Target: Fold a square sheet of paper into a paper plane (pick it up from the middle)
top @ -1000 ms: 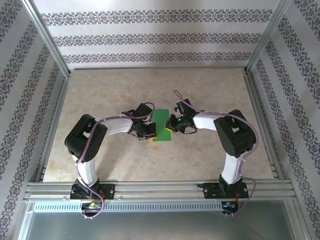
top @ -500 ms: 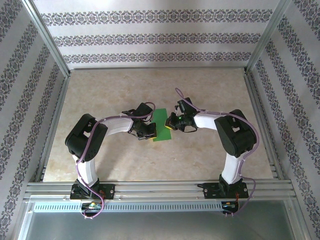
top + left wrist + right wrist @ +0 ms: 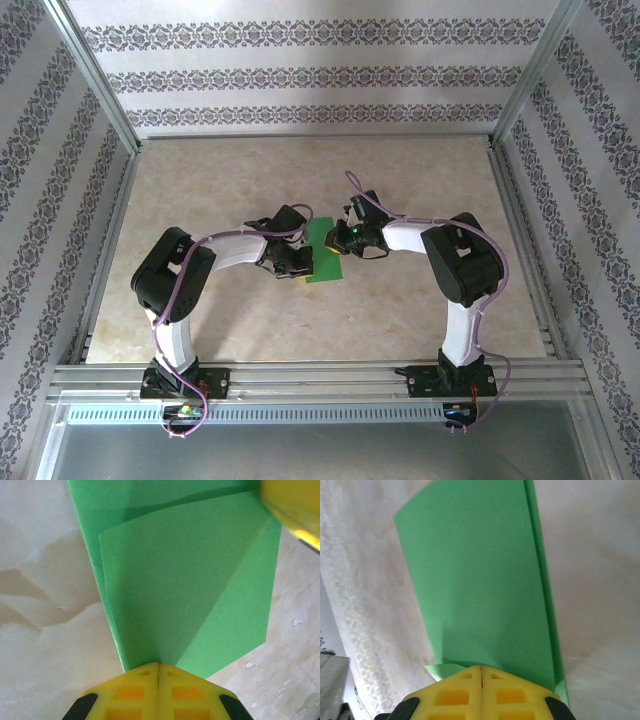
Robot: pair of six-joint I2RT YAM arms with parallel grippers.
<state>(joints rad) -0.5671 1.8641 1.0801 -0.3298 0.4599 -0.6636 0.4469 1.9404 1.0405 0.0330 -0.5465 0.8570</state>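
The square sheet of paper (image 3: 325, 268) is bright green and lies mid-table, folded into a narrow strip. In the left wrist view the sheet (image 3: 190, 580) has one slanted flap over a lower layer. My left gripper (image 3: 304, 262) is shut, its yellow tips (image 3: 158, 667) resting at the sheet's left edge. My right gripper (image 3: 334, 240) is shut too, tips (image 3: 481, 670) pressed down on the top layer of the paper (image 3: 480, 580), with a lower layer peeking out at both sides. The right gripper's yellow finger (image 3: 292, 505) also sits on the sheet's far corner. The paper plane is out of view.
The marble-patterned tabletop (image 3: 230, 180) is bounded by aluminium rails, with one along the right edge (image 3: 520, 240). Patterned walls stand at the back and sides. Both arms bend inward from their bases (image 3: 185, 380) (image 3: 450, 378) at the near edge.
The right gripper has slid left and slightly away over the paper, with its elbow swinging in. The left gripper and the sheet have stayed put.
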